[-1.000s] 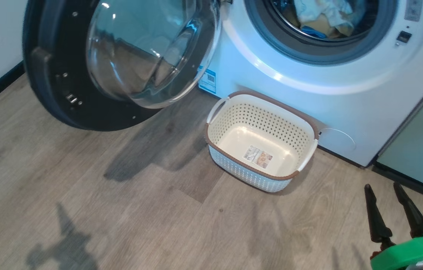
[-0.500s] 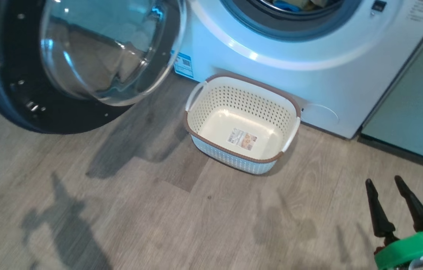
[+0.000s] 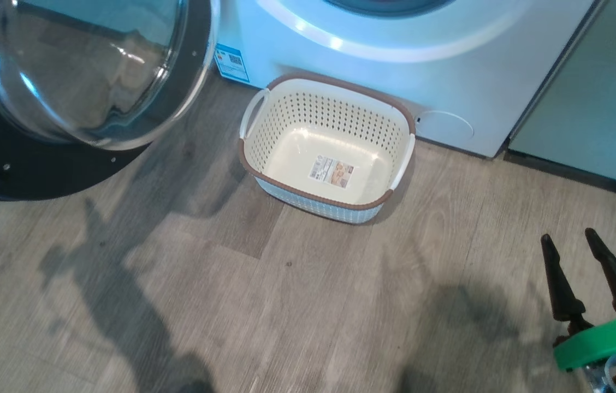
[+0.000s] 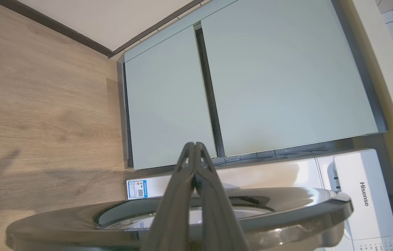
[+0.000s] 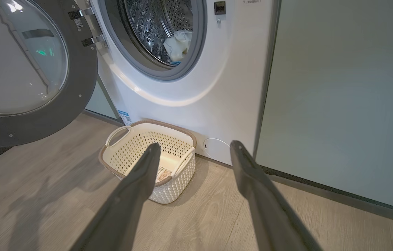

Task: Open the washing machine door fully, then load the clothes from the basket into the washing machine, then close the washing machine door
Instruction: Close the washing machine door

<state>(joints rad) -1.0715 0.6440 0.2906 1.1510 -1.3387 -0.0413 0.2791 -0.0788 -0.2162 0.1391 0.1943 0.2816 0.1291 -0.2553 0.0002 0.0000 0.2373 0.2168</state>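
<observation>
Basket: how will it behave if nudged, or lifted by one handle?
Probably light: the basket is empty and its walls are perforated plastic. Wide and low with a flat bottom, it would likely slide on the smooth floor rather than tip. Lifted by one handle, it would likely swing tilted.

"Hisense" stands in dark letters on the washing machine [image 4: 355, 176], on its white panel.

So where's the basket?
In the head view the basket sits on the floor, just before the washing machine, right of its open door.
</observation>
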